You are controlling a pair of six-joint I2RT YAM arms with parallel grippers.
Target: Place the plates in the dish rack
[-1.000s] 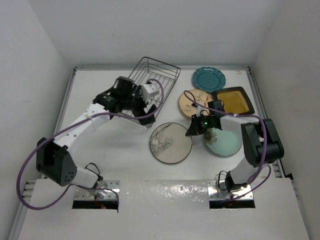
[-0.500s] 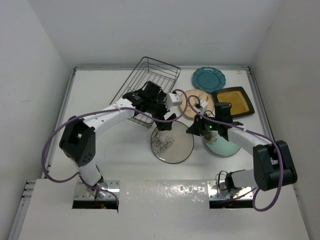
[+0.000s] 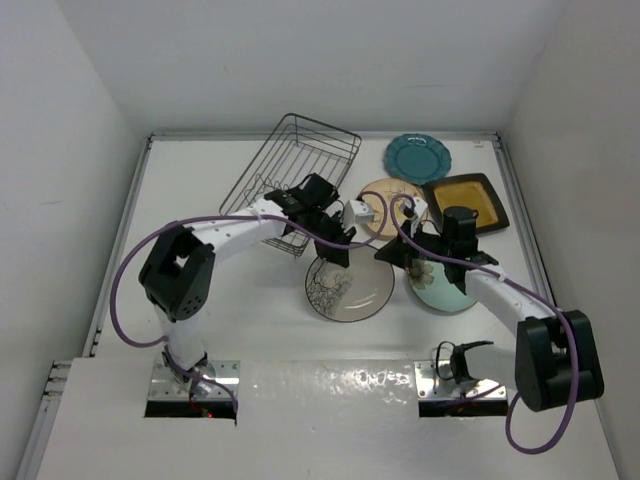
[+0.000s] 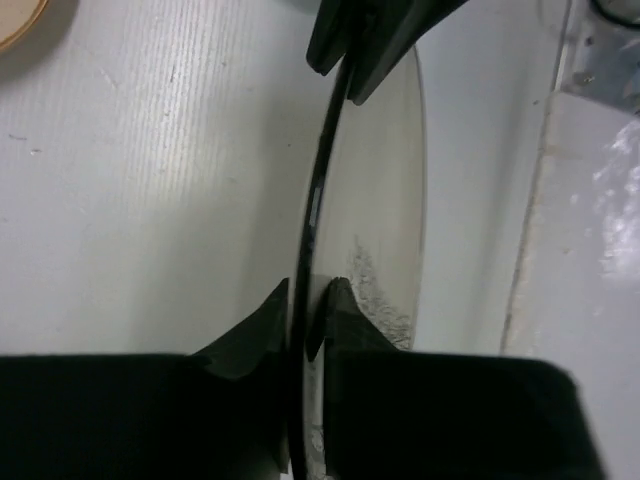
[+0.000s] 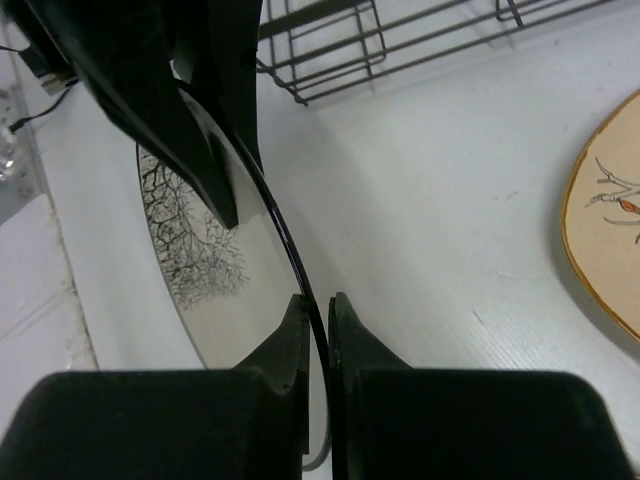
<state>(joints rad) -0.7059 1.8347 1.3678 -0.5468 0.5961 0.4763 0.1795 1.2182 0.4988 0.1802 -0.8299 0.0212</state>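
Both grippers are on the grey dark-rimmed plate (image 3: 350, 290), lower centre of the top view.

- Left gripper (image 4: 305, 300): closed down to a sliver, one finger on each side of the plate's dark rim. In the top view it sits at the plate's upper edge.
- Right gripper (image 5: 316, 308): clamped the same way, jaws nearly touching with only the rim between them. The top view puts it at the plate's upper-right edge.
- In the left wrist view the plate shows almost edge-on, with the right gripper biting the rim at the top of the frame.
- The plate looks tipped rather than flat. Can't tell whether its lower edge touches the table (image 3: 220, 300).

The dish rack (image 3: 295, 180) is upper centre-left of the top view, sitting skewed, its near corner just up-left of the held plate. The left arm crosses that corner. All five plates are outside the rack, to its right:

- The teal plate (image 3: 418, 157) is upper right.
- The cream floral plate (image 3: 385, 200) is down-left of the teal one, partly behind cables.
- The amber square plate (image 3: 468, 200) is just beside the cream one on its right.
- The pale aqua plate (image 3: 445, 288) is right of the held plate, partly under the right arm.
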